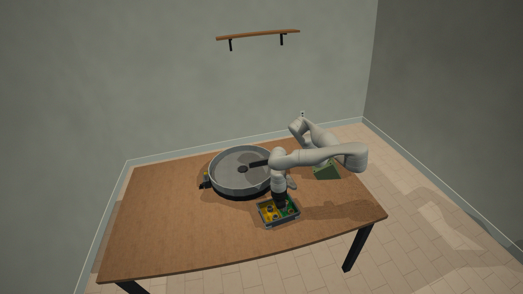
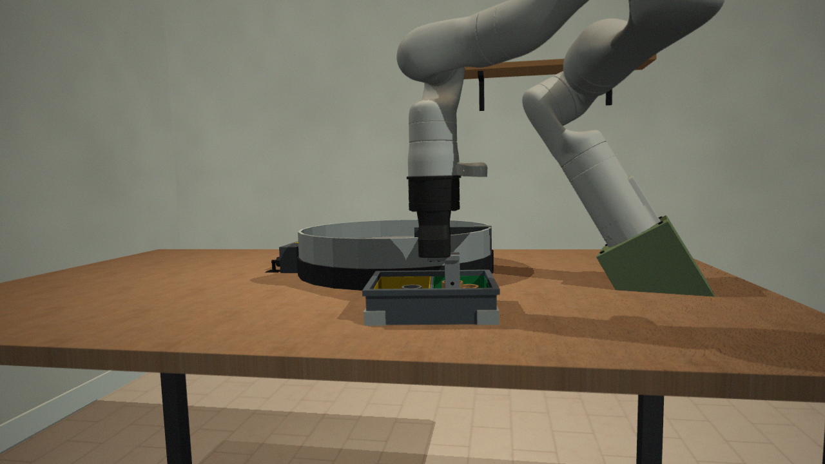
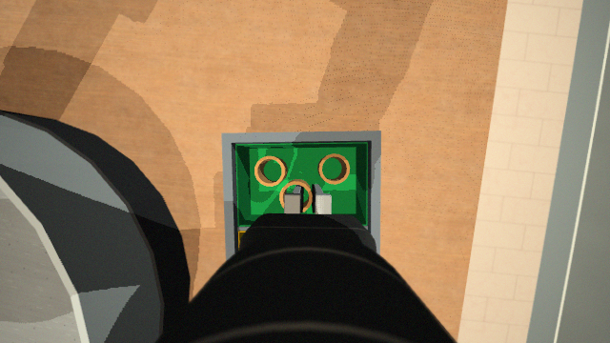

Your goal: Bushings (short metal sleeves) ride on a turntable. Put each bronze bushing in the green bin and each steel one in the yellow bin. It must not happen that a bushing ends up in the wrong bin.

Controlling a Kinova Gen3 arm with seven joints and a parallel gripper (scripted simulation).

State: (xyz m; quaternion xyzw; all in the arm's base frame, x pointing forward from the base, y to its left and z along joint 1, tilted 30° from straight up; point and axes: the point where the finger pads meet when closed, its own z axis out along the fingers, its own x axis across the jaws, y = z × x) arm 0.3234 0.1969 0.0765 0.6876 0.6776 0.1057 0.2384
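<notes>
The held part, a short bronze-coloured metal bushing, is low inside the green square-sided bin. The jaws of the black two-finger gripper are clenched on its wall: one finger in the bore, one outside. Bore axis: near vertical. Floor contact: cannot be determined.

Handling (estimated): rigid, light for its size, not fragile; smooth metal may slip or pivot under a one-sided wall grip. Take hold square to the wall, above mid-height. Release close to the bin floor; spread the jaws slightly, as the inner finger could drag the bore, then withdraw straight up.

Beyond it stand two loose bronze-coloured ring bushings, apart from each other. The adjoining yellow square-sided bin contains two grey steel ring bushings.

Farther across the brown wooden table, the round grey-walled turntable shows no bushing on its visible surface; part is hidden.
</notes>
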